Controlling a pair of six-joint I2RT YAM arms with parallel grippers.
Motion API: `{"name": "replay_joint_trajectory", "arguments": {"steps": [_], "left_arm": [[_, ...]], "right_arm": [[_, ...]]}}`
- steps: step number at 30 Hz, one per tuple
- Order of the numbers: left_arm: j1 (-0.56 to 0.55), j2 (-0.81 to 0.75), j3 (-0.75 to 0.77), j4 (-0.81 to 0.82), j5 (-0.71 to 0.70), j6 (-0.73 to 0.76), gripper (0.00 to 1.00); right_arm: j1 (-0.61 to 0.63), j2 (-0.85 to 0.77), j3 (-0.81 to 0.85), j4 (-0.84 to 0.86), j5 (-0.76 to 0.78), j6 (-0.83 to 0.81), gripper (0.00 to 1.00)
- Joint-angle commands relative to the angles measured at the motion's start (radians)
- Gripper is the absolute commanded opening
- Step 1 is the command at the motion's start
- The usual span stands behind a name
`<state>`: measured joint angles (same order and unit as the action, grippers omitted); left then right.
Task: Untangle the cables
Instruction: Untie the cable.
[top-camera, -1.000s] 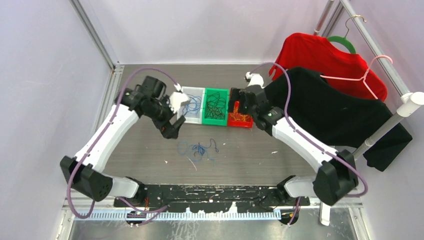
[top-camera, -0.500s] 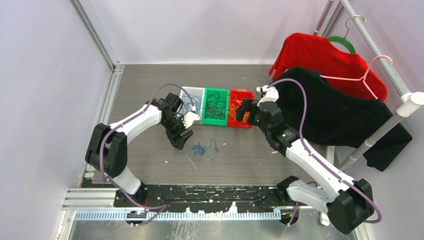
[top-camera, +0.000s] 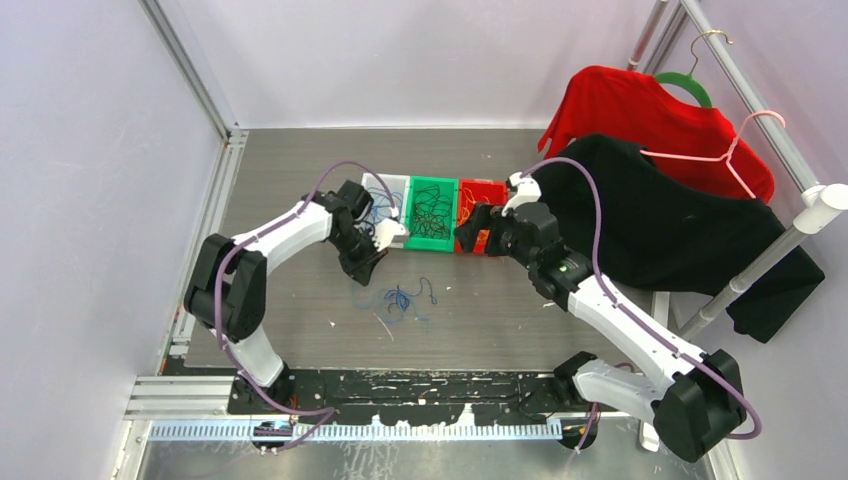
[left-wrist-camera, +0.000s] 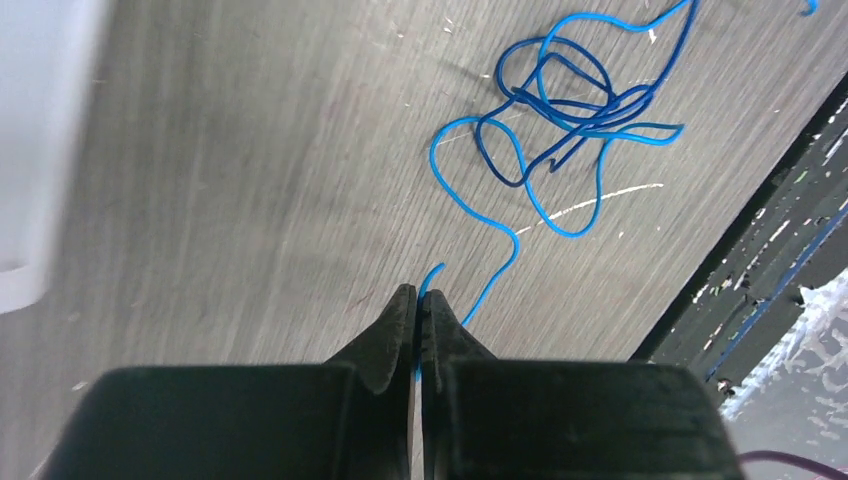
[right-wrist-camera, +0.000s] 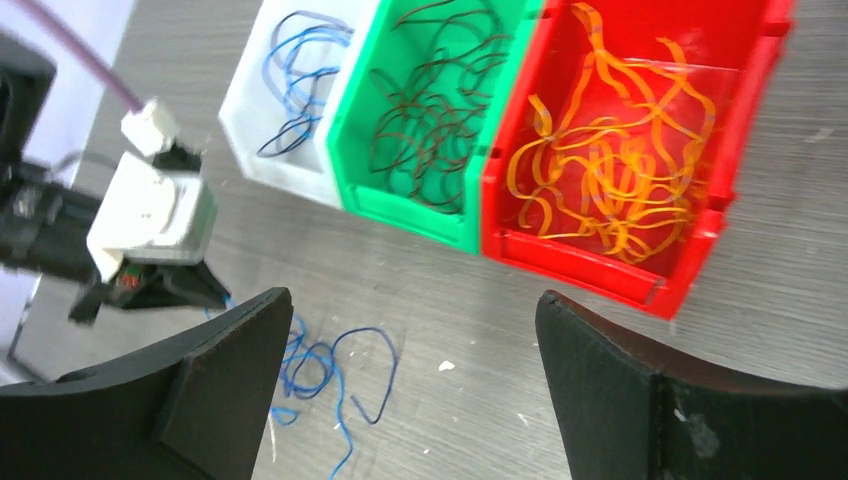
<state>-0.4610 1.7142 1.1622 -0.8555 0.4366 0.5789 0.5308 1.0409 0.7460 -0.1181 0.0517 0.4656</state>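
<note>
A tangle of light and dark blue cables (top-camera: 400, 298) lies on the grey table in front of the bins; in the left wrist view the tangle (left-wrist-camera: 560, 100) is ahead and to the right. My left gripper (left-wrist-camera: 418, 295) is low at the tangle's left edge (top-camera: 362, 270), shut on the end of a light blue cable (left-wrist-camera: 500, 265). My right gripper (right-wrist-camera: 413, 300) hovers open and empty before the red bin (top-camera: 470, 232). Sorted cables fill the bins: blue (right-wrist-camera: 300, 60), dark (right-wrist-camera: 430, 120), orange (right-wrist-camera: 610, 190).
White bin (right-wrist-camera: 275, 160), green bin (right-wrist-camera: 400, 205) and red bin (right-wrist-camera: 580, 265) stand side by side at mid-table. Red and black shirts (top-camera: 650, 200) hang on a rack at the right. The black base rail (top-camera: 420, 385) runs along the near edge.
My left gripper came down from beside the white bin to the tangle's left edge and shut on a light blue cable. My right gripper drifted slightly toward the near edge and stayed open.
</note>
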Motion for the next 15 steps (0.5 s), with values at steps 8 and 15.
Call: {"name": "replay_joint_trajectory", "arguments": {"steps": [8,15], "left_arm": [[0.001,-0.221,0.605,-0.496,-0.047,-0.044,0.00],[-0.008,-0.171,0.994,-0.659,0.017,-0.121,0.00]], "right_arm": [[0.311,0.092,0.041,0.253,-0.108,-0.168,0.92],[0.410,0.215,0.087,0.469,-0.139,-0.240,0.93]]}}
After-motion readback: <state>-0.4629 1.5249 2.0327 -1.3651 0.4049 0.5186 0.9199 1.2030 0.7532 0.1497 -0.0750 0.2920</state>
